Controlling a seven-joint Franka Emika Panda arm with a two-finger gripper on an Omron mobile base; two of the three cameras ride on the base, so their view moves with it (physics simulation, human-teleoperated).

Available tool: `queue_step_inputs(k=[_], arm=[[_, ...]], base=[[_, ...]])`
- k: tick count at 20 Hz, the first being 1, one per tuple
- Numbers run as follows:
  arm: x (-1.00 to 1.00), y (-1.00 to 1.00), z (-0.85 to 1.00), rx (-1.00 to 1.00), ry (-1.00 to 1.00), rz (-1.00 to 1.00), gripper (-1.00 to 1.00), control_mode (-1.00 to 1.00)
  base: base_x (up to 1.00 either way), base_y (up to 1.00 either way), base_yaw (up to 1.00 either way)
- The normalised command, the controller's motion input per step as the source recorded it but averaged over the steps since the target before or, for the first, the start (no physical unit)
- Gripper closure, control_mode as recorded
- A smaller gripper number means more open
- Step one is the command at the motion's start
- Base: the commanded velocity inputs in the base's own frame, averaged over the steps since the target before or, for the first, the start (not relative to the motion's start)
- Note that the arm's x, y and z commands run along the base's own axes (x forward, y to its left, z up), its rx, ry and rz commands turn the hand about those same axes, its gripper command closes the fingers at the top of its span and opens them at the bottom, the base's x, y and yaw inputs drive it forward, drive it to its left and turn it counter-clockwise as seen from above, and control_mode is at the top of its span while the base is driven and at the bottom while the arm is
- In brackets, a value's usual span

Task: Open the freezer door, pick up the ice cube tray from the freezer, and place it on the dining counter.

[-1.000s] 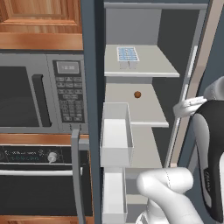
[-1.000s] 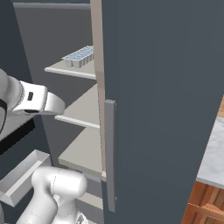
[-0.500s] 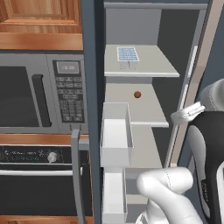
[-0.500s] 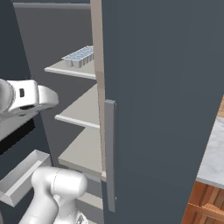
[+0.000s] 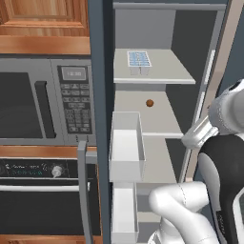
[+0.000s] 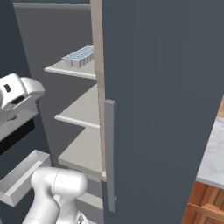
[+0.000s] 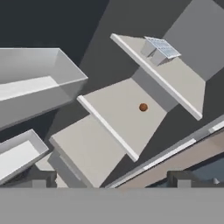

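Note:
The freezer (image 5: 157, 124) stands open, its door (image 5: 99, 71) swung out to the left with the grey bar handle (image 5: 82, 190) below. The pale-blue ice cube tray (image 5: 139, 60) lies flat on the top shelf, also seen as tray (image 6: 79, 56) and tray (image 7: 161, 47). My gripper (image 7: 110, 180) is open and holds nothing. It hangs in front of the shelves, well short of the tray and lower than it. The white hand (image 5: 198, 134) sits at the freezer's right side. A pale marble top (image 6: 213, 151) shows at the right; I cannot tell if it is the dining counter.
A small brown ball (image 5: 149, 102) rests on the second shelf. White door bins (image 5: 126, 143) jut out on the left of the opening. The plain slate-grey door (image 6: 162, 96) with its handle (image 6: 109, 153) is shut on the right. A microwave (image 5: 43, 100) and oven (image 5: 38, 190) stand left.
The hand has drawn back and dropped a little at the freezer's right side, turning as it went. The tray, the ball and the door have not moved.

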Motion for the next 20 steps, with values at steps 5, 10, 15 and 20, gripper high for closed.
queue_step_inputs(k=[5,10,15,20], arm=[[0.0,0.03,0.06,-0.2,-0.06,0.21,-1.0,-1.0],[0.07,0.02,0.19,-0.14,-0.05,0.16,-1.0,-1.0],[0.07,0.18,0.24,-0.14,-0.02,0.05,-1.0,-1.0],[0.17,0.21,0.17,-0.2,0.0,0.0,-1.0,-1.0]], base=[[0.0,0.0,0.0],[0.0,0.0,0.0],[0.0,0.0,0.0],[0.0,0.0,0.0]])
